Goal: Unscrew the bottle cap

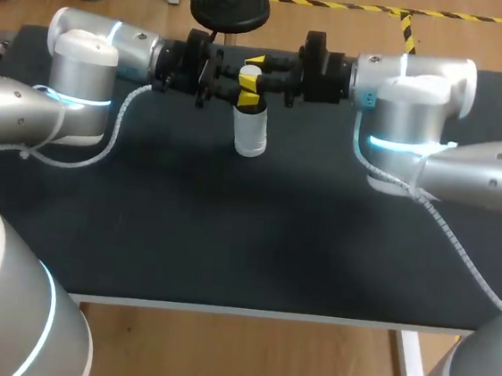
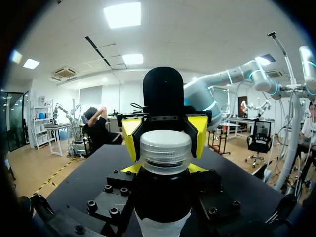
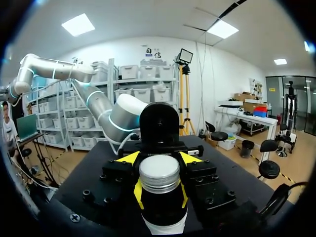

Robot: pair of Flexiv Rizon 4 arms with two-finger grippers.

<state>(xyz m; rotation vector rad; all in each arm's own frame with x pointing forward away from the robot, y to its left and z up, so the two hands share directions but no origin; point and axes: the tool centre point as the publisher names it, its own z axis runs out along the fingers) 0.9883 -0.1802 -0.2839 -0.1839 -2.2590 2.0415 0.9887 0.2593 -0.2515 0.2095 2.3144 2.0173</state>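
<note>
Squarely between both grippers, capped bottle.

Robotics lab: left arm, right arm over black worktable.

bottle: one
cap: one
arms: two — one left arm, one right arm
hands: two — one left hand, one right hand
yellow fingertips: four, two on each hand
white cables: two, one along each arm
table: one

Bottle upright on table, far middle; left gripper, right gripper flanking its top.
</note>
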